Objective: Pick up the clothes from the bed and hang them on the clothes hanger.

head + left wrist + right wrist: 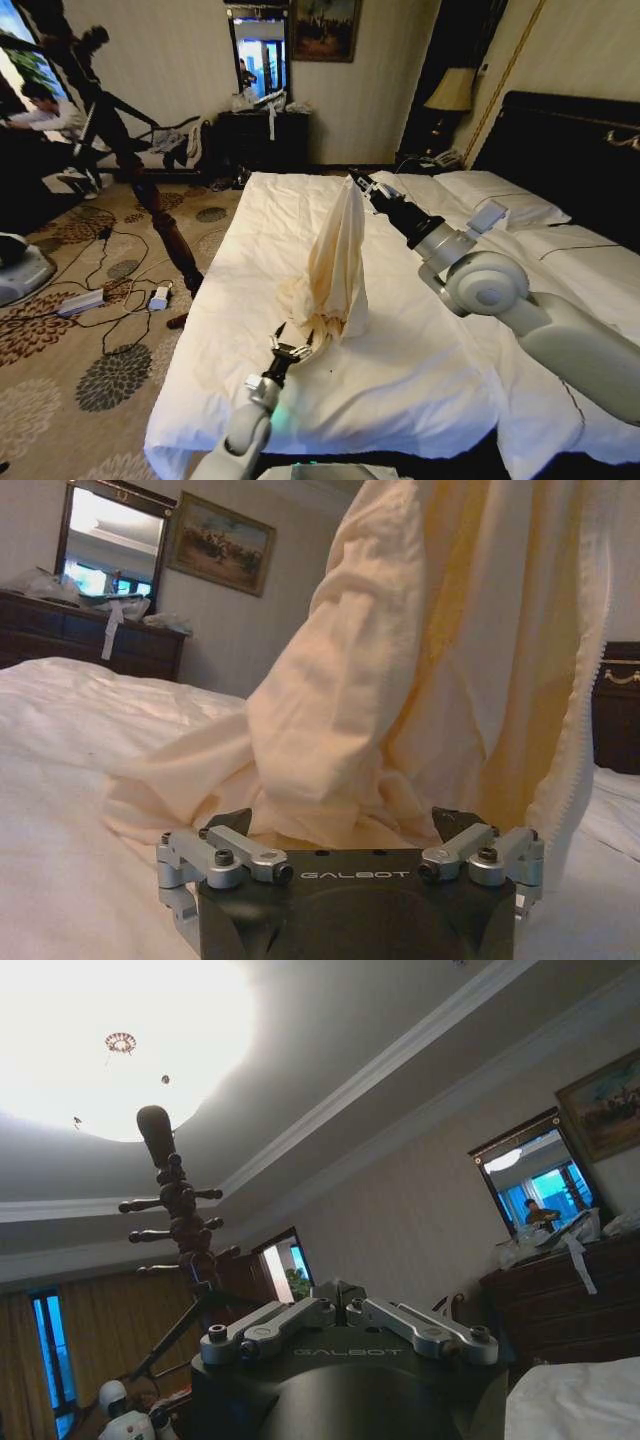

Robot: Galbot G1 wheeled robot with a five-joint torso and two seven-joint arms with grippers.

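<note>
On the wide white bed [420,370], the pale cream clothes [338,262] stand pulled up into a tall cone. My right gripper [356,182] is shut on the garment's top, high over the middle of the bed. At the garment's lower front edge, near the foot of the bed, my left gripper [292,350] is open, with bunched cream cloth [330,780] lying just ahead of its spread fingers [232,825]. The clothes hanger [170,1332] shows as slim dark arms hanging from a wooden coat stand [180,1210].
The coat stand [150,195] rises from the carpet left of the bed. Cables and power strips [160,297] lie on the floor around it. A dark dresser with a mirror [262,130] is at the far wall. Pillows [500,200] and a black headboard [570,150] are at the right.
</note>
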